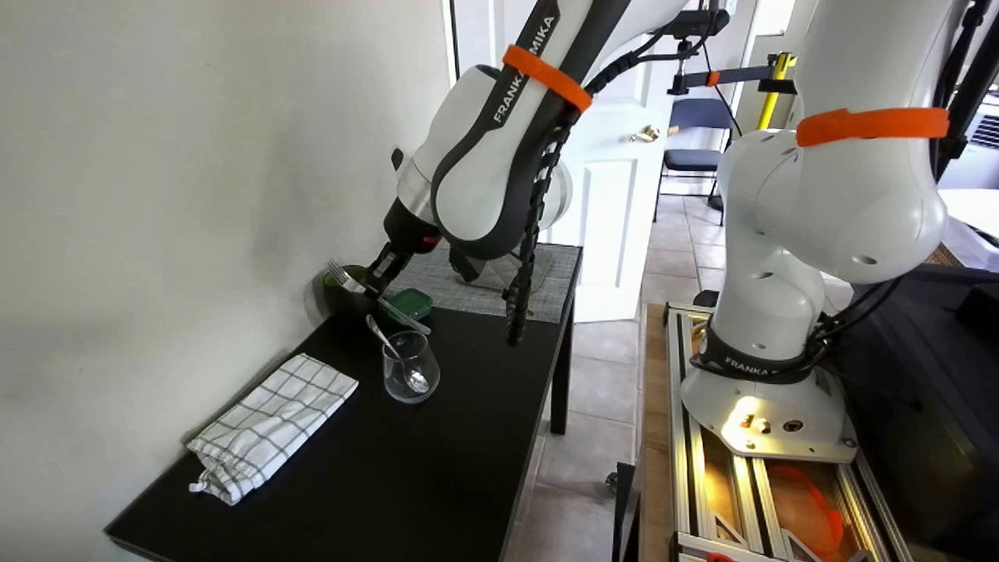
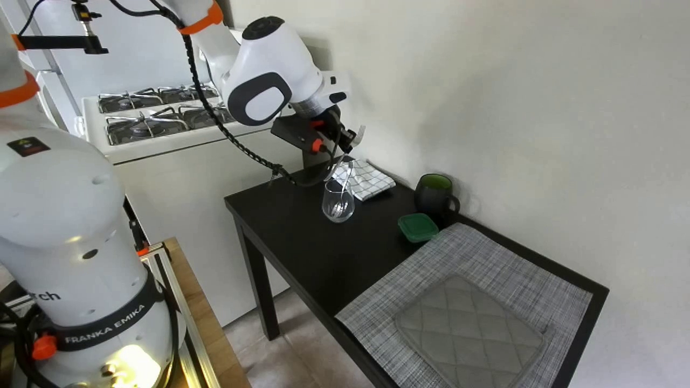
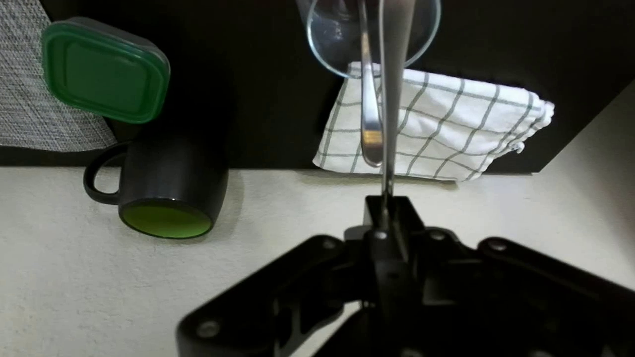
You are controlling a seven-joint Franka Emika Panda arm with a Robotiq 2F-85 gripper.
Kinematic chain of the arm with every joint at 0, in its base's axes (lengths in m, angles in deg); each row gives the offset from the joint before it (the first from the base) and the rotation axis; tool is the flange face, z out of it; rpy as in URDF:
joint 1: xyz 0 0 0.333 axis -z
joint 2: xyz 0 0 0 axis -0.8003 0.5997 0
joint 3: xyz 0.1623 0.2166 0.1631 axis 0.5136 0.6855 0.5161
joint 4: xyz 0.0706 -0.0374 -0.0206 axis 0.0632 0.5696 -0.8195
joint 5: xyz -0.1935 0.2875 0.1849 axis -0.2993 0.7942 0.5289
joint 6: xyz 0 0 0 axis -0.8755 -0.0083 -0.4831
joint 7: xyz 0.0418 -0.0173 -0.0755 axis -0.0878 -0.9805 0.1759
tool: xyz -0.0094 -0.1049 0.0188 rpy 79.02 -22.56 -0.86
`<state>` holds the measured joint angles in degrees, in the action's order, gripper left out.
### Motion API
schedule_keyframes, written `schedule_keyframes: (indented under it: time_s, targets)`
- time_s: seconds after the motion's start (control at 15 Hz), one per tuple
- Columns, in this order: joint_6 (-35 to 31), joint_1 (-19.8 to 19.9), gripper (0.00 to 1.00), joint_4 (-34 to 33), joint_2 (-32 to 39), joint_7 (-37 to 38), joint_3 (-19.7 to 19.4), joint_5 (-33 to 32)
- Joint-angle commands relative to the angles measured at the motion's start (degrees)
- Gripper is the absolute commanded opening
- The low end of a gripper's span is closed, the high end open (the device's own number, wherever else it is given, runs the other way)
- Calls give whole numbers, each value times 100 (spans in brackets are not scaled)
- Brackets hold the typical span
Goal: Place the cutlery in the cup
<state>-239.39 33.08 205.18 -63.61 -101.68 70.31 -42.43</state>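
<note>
My gripper (image 1: pixel 373 289) is shut on a silver fork and holds it in the air, tilted. In an exterior view the fork's tines (image 1: pixel 339 272) stick out on the wall side and its handle (image 1: pixel 410 318) slopes down to near the glass rim. The gripper also shows in an exterior view (image 2: pixel 349 145). In the wrist view the fork's handle (image 3: pixel 394 69) reaches from the fingertips (image 3: pixel 388 203) across the glass mouth; the tines are hidden there. A silver spoon (image 1: pixel 417 381) leans in the clear glass (image 1: pixel 399 381), bowl down, handle above the rim. The glass (image 2: pixel 330 206) stands upright on the table.
A checkered cloth (image 1: pixel 273 421) lies on the black table (image 1: pixel 375 484) near the glass. A dark mug (image 2: pixel 431 198) with green inside and a green-lidded box (image 2: pixel 418 228) stand near the wall (image 2: pixel 512 134). A grey placemat (image 2: pixel 517 267) with a quilted pad (image 2: pixel 469 328) covers one end.
</note>
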Motion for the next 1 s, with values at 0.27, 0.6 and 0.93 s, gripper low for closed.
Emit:
schedule_keyframes:
  time_s: [0.27,0.6,0.93]
  targets:
    - [-636,857,2,-140,739,1407,678,-1597]
    - [-1105,1061,2,-242,1166,1609,679,-1960]
    - [-1316,1179,2,-337,1418,1760,696,-2175]
